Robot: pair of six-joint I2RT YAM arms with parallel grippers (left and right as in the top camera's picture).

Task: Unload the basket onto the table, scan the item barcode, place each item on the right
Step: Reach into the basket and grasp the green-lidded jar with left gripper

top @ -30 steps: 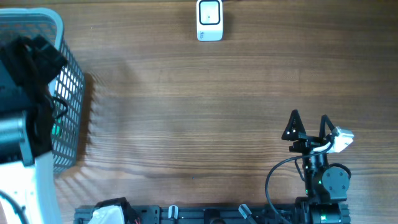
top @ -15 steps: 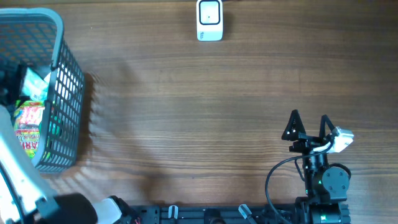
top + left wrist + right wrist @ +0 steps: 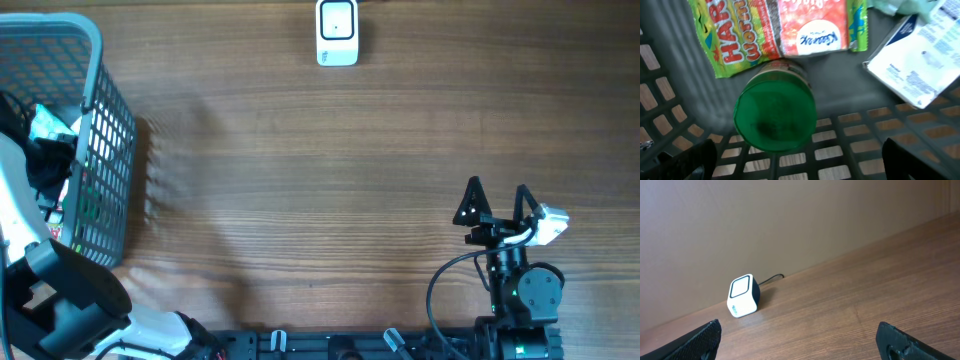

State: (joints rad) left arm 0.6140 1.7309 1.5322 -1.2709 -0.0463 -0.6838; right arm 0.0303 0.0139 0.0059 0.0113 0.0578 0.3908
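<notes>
A second ago the left arm [image 3: 75, 300] lay across the top of the basket [image 3: 112, 120] at the left edge of the counter [image 3: 320, 180]. It has since swung toward the near-left corner. The left hand [image 3: 48, 165], jaws wide, has dropped inside the basket. It now covers most of the red-and-green sweet bag [image 3: 730, 45], which lay exposed half a second ago.

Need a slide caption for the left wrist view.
Open left gripper hovers in the grey basket over a green-lidded jar, beside a Haribo worms bag, red packet and white box.
</notes>
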